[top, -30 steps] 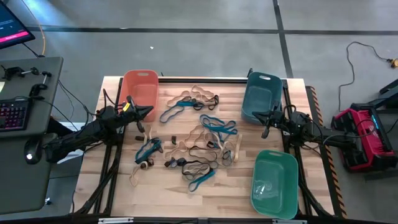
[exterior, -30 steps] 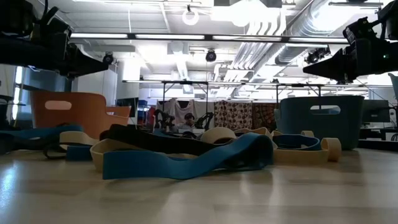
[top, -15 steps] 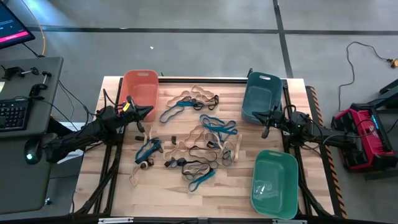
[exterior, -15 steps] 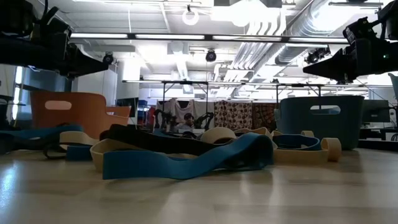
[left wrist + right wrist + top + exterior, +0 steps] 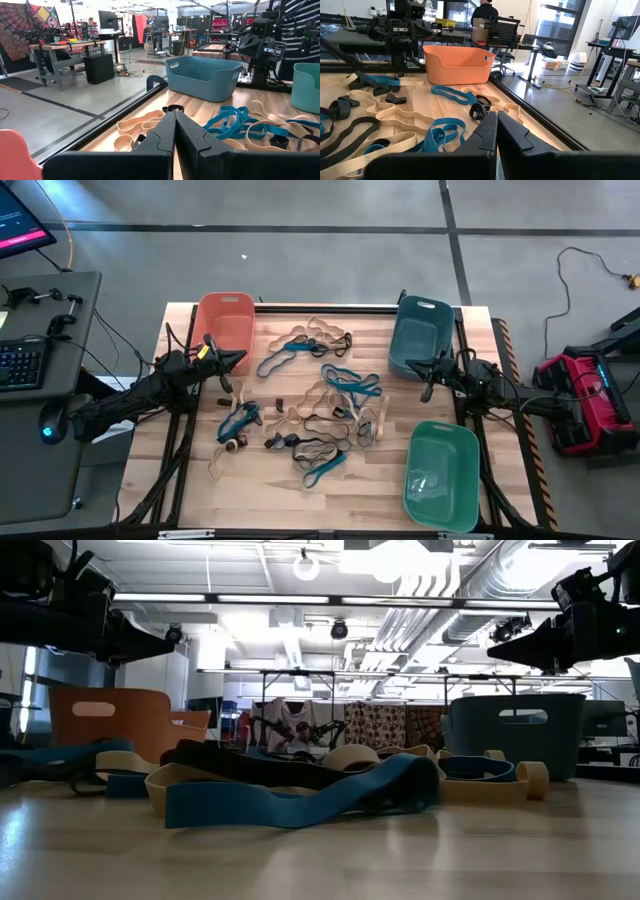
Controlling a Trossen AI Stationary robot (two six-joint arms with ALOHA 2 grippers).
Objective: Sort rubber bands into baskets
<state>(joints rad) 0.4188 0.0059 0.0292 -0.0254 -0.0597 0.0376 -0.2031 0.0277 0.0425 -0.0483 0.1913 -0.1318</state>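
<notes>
Several tan, blue and black rubber bands [image 5: 312,402] lie scattered flat on the middle of the wooden table [image 5: 190,480]. An orange-salmon basket [image 5: 224,321] stands at the far left, a dark teal-blue basket [image 5: 420,336] at the far right, a lighter green basket [image 5: 441,474] at the near right. My left gripper [image 5: 238,357] hovers shut beside the orange basket, above the table. My right gripper [image 5: 412,363] hovers shut next to the teal-blue basket. Neither holds anything.
A desk with keyboard and mouse [image 5: 40,360] stands left of the table, a red device [image 5: 585,395] on the floor to the right. Bare wood lies along the near edge [image 5: 300,505]. People and workbenches show in the room beyond.
</notes>
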